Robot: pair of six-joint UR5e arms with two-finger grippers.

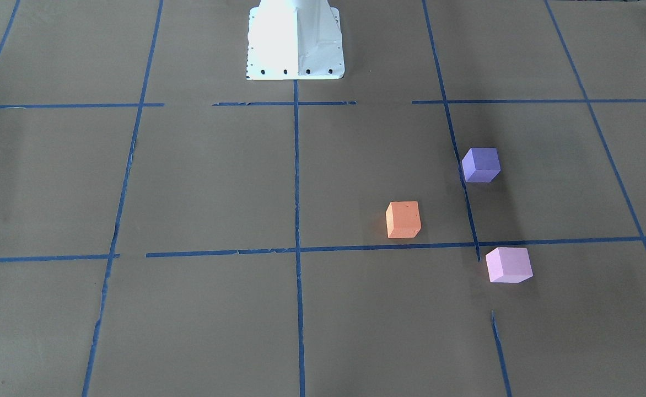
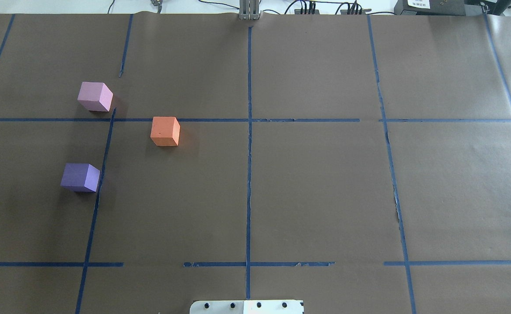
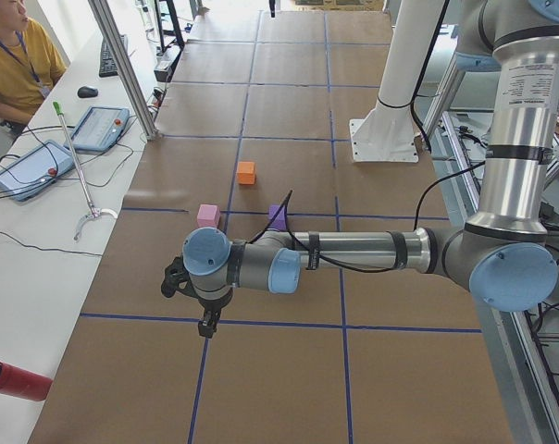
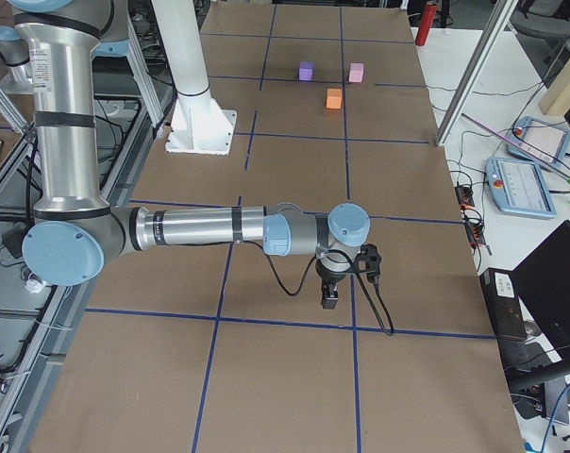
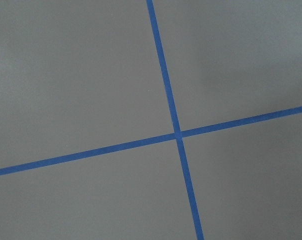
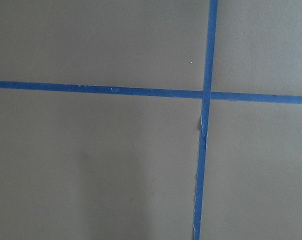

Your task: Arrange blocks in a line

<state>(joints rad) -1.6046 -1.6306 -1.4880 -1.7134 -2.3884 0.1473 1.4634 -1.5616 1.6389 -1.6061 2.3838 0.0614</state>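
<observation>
Three cubes sit apart on the brown table, on my left side. The orange block (image 2: 165, 131) (image 1: 403, 219) is nearest the middle. The dark purple block (image 2: 80, 177) (image 1: 481, 164) lies nearer my base, and the pale pink block (image 2: 95, 96) (image 1: 508, 264) lies farther out. My left gripper (image 3: 205, 324) shows only in the exterior left view, hanging above the table short of the blocks; I cannot tell if it is open or shut. My right gripper (image 4: 329, 300) shows only in the exterior right view, far from the blocks; I cannot tell its state. Both wrist views show only tape lines.
Blue tape lines (image 2: 249, 144) divide the brown table cover into squares. The white robot base (image 1: 295, 41) stands at the table's edge. An operator (image 3: 11, 55) sits beside the table with teach pendants (image 3: 99, 128). A red cylinder (image 3: 16, 381) lies on the side table.
</observation>
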